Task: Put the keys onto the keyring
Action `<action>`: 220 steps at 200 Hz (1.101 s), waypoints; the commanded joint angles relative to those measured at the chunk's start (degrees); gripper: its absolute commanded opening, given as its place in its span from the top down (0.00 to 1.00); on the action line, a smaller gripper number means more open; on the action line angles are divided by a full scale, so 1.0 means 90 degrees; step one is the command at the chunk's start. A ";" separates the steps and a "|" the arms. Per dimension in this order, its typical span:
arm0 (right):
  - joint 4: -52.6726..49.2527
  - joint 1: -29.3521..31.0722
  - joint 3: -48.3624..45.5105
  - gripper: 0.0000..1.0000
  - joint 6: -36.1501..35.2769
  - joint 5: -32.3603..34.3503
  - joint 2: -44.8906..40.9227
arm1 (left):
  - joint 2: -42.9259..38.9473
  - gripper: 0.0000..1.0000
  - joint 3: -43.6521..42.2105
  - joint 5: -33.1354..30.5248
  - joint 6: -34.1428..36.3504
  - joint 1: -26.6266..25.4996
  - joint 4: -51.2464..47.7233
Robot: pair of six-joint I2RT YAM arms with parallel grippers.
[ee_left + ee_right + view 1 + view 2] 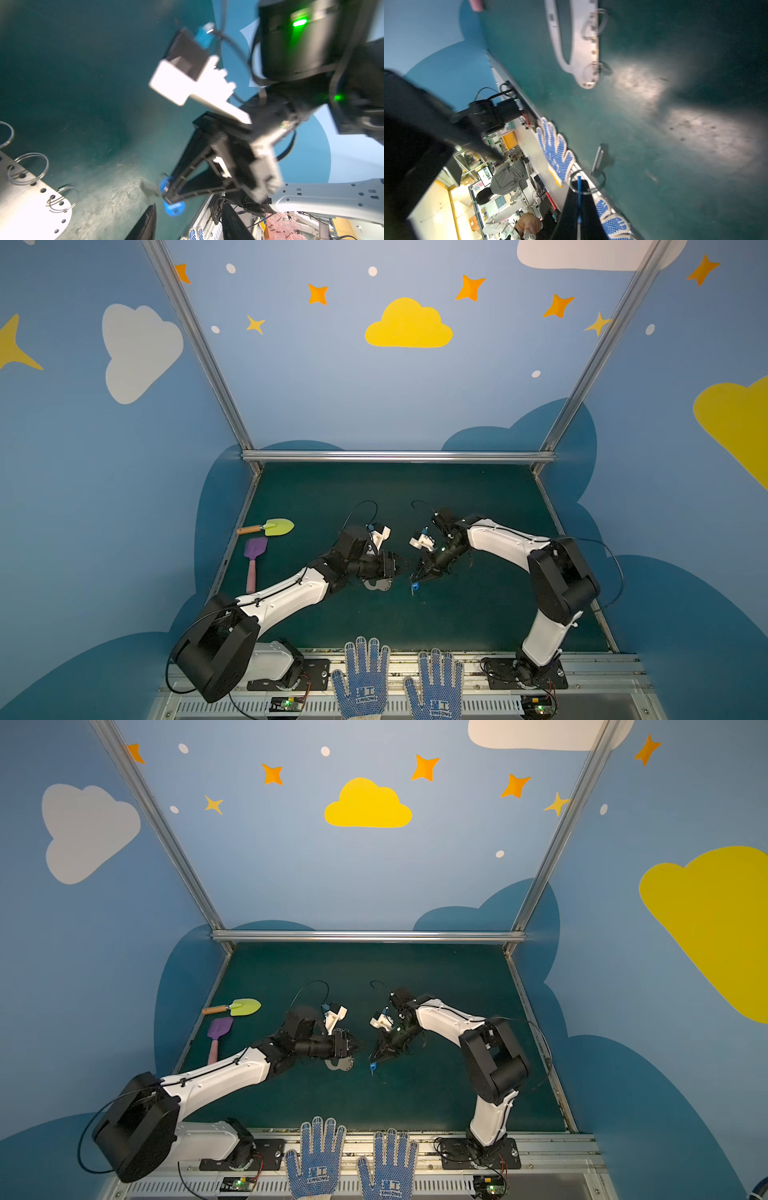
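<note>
Centre frame in both top views, the right gripper (417,577) pinches the keys (414,586) at its fingertips. Their long axis runs near vertical, pointing to the lower edge. The left gripper (405,565) is half-spread and empty, with the keyring (380,585) flat below it, just left of the keys.

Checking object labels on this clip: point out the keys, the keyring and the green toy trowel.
keys (414,585): in a top view, on the blue tag.
keyring (27,207): left wrist view, on the flat grey plate.
green toy trowel (280,526): in a top view, on the blade.
</note>
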 commanded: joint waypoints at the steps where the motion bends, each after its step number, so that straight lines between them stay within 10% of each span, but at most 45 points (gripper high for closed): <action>1: -0.0126 -0.0042 -0.0154 0.85 0.0010 0.1067 0.0180 | 0.0020 0.48 0.0080 -0.0102 0.0066 0.0012 -0.0125; 72: -0.0433 -0.0120 -0.0556 0.67 0.0297 0.3380 -0.1148 | 0.0341 0.42 0.0424 -0.0536 0.0228 0.0022 -0.0897; 220: 0.1113 -0.0367 -0.2511 0.80 0.1121 0.3854 -0.3733 | 0.3593 0.48 0.3909 -0.1535 -0.0250 -0.1190 -0.3879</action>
